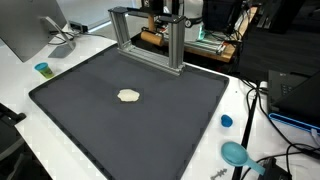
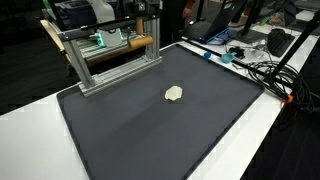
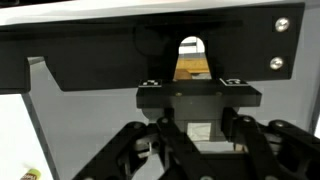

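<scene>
Even overhead room light is falling across both exterior views, leaving the black mat (image 1: 170,120) looking flat and matte, with the small pale lump (image 1: 128,96) casting hardly any shadow, while the white table (image 1: 18,92) is glaring close to washed-out. The background behind the metal frame (image 2: 110,60) is sinking into dimness, and both pictures are looking soft and coarse. In the wrist view the gripper (image 3: 198,150) is showing as a dark, blurred silhouette against the mat and a black plate.

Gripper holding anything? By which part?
Yes: fingertips of the black Robotiq gripper are closed on a black block in the wrist view. The small beige lump lies free.
</scene>
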Motion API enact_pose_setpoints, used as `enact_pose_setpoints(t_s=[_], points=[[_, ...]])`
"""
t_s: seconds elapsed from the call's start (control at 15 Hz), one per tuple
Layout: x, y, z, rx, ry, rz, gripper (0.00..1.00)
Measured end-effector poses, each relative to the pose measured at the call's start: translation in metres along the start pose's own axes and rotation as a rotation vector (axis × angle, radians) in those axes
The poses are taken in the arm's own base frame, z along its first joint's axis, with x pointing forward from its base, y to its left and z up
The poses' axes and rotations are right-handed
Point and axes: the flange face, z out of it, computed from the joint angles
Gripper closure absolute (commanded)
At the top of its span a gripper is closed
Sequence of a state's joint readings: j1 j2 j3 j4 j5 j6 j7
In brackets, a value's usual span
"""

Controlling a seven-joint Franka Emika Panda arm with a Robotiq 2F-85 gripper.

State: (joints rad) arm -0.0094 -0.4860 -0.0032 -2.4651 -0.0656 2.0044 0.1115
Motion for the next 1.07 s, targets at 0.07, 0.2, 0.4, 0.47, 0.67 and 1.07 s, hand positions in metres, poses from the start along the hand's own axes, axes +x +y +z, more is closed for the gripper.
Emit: enact_pose_setpoints(t_s=[0.07,0.2,0.4,0.47,0.67,1.07], points=[[-0.003,0.000,0.001,-0.001,-0.014,-0.006,0.79],[-0.011,-0.003,0.005,0.004,-0.036,-0.032,0.79],[-0.019,-0.008,0.017,0.014,-0.063,-0.070,0.27],[-0.020,-0.006,0.020,0.017,-0.071,-0.075,0.21],[-0.024,-0.006,0.027,0.037,-0.085,-0.067,0.01],[-0.039,0.007,0.015,0.062,-0.047,-0.034,0.00]])
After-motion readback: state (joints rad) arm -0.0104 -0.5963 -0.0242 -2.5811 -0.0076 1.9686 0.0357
